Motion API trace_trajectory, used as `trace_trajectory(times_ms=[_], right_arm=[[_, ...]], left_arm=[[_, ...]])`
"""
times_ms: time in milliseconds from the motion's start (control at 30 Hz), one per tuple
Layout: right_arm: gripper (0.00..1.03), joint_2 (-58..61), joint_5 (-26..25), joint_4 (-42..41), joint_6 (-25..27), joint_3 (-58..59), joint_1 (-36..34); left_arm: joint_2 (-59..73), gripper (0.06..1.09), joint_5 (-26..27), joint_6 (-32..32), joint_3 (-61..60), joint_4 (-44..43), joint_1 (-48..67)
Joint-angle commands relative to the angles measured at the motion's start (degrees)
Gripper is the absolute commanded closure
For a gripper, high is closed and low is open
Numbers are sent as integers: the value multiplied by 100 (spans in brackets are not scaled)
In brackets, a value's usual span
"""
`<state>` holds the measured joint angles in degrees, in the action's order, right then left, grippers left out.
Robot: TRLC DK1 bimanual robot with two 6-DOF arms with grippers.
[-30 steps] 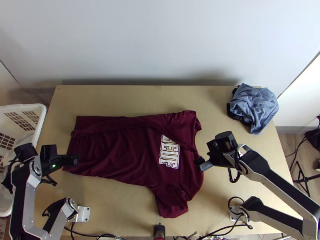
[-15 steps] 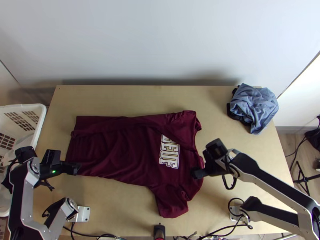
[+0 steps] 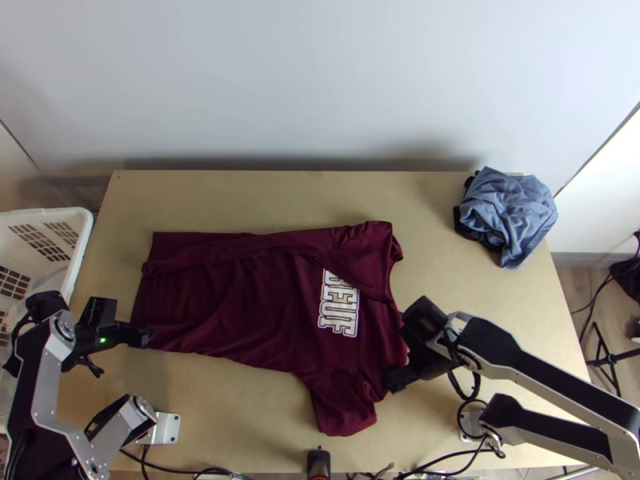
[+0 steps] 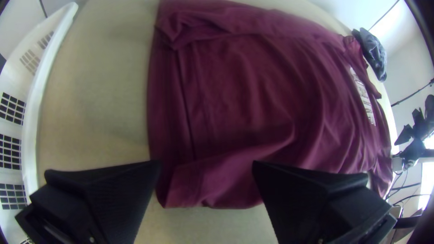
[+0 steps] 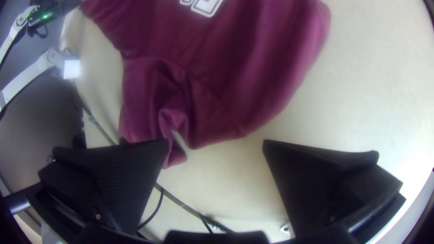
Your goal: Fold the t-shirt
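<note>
Maroon t-shirt lies across the mid. of the table, hem to the left, collar to the right, w/ its far side turned over in a long strip; near sleeve sticks out twd the near edge. Bare wood runs along the far side, & there's room btwn collar & the bunched blue cloth at the far right corner. Near side's tighter: left base & right base sit by that edge, plus a black device nr the mid. White basket is just beside the left edge, cut off by the top view. Folded strip covers pt of the white lettering; can't make out the dark stuff under the blue cloth. Right arm hides a bit of the collar end. Left tool is over the near hem corner; in its wrist view the left tool has its fingers wide apart, w/ hem cloth showing btwn them. Right tool is over the near shoulder, by the sleeve; its own view has the right tool wide too, one finger overlapping the sleeve end. Can't tell if either touches cloth.
</note>
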<state>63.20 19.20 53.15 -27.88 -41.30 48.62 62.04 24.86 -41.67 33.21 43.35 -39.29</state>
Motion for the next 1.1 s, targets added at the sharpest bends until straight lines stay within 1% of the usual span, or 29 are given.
trace_trajectory(times_ms=[0, 100, 233, 333, 367, 467, 533, 633, 733, 900, 967, 1000, 1033, 1067], right_arm=[[7, -36, 277, 231, -7, -36, 376], [7, 17, 365, 328, 19, -45, 622], [7, 228, 497, 337, 2, -63, 1141], [7, 492, 576, 275, -33, -89, 1299], [7, 544, 602, 161, -42, -71, 1325], [7, 694, 629, -524, -244, 131, 1378], [7, 940, 629, -727, -271, 140, 1457], [7, 1309, 681, -1148, -455, 122, 1598], [7, 1652, 681, -1280, -508, -45, 1633], [8, 1889, 743, -1280, -385, -150, 1791], [18, 1880, 743, -1263, -376, -168, 1782], [27, 1863, 734, -1245, -332, -203, 1774], [45, 1836, 708, -1254, -271, -282, 1765], [69, 1766, 629, -1272, -200, -335, 1747]], left_arm=[[247, 11, 1, -52, -16, -231, -193], [344, 11, 1, -122, -69, -310, -228], [396, 11, 1, -87, -122, -468, -228], [449, 11, 10, -25, -122, -574, -228], [458, 11, 1, 1, -122, -626, -228], [476, 11, 1, 27, -122, -688, -228], [493, 11, 1, 45, -113, -732, -228], [528, 11, 1, 54, -131, -846, -290], [590, 11, 1, 54, -131, -934, -325], [590, 11, 10, 63, -192, -943, -299], [581, 11, 10, 71, -245, -908, -255], [563, 18, 10, 63, -254, -855, -237], [537, 35, 10, 80, -254, -846, -184], [520, 68, 10, 89, -245, -846, -141]])
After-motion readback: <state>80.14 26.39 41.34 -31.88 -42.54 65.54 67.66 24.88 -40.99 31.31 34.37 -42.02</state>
